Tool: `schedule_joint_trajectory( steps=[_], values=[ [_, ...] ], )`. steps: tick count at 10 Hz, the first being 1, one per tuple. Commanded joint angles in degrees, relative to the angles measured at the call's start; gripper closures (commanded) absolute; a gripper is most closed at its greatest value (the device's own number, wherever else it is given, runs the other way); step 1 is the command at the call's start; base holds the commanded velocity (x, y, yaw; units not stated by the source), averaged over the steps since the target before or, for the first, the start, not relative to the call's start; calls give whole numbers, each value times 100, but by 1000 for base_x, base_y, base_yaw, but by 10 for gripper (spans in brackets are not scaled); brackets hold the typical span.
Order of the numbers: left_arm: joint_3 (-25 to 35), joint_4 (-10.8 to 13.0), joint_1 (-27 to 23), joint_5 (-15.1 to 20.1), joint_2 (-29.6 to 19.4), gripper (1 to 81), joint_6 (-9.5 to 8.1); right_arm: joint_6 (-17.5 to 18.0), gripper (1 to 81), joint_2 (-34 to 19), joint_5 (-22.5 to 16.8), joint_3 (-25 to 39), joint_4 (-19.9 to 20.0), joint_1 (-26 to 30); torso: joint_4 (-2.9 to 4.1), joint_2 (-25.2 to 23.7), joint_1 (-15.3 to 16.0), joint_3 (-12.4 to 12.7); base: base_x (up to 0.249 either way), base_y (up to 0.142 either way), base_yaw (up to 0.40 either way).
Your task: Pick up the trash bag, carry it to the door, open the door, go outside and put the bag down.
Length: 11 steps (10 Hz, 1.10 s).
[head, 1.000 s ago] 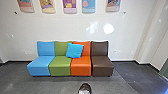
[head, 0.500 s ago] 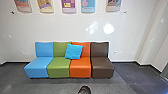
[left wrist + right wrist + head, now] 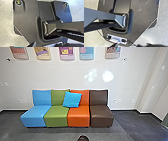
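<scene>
In the left wrist view, dark parts of my left gripper (image 3: 47, 44) show against the robot's own plate. Dark parts of my right gripper (image 3: 131, 45) stand out in the right wrist view in much the same way. Whether either one holds something, I cannot tell.
Ahead, a row of blue, green, orange and brown seats (image 3: 78, 118) stands against a white wall (image 3: 62, 77), with a blue cushion (image 3: 72, 99) on it. A person's dark shoe (image 3: 83, 138) is close in front. Posters (image 3: 67, 53) hang above.
The whole head view has shifted: the seats look slightly nearer and farther left, and less of the person's shoe shows at the lower edge.
</scene>
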Motion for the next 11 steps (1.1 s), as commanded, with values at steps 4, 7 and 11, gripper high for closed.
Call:
schedule_joint_trajectory(
  steps=[4, 7, 11],
  values=[
    [23, 35, -157, 368, 2, 10, 10, -8, 10, -28, -369, 20, -43, 145, 0, 0, 0, 0, 124, -35, 0],
    [32, 35, -157, 368, 2, 10, 10, -8, 10, -28, -369, 20, -43, 144, 0, -2, 0, 0, 105, 0, 0],
    [32, 26, -157, 368, 2, 10, 10, -8, 10, -28, -378, 20, -35, 145, 0, -2, 0, 0, 101, 0, 0]
  ],
)
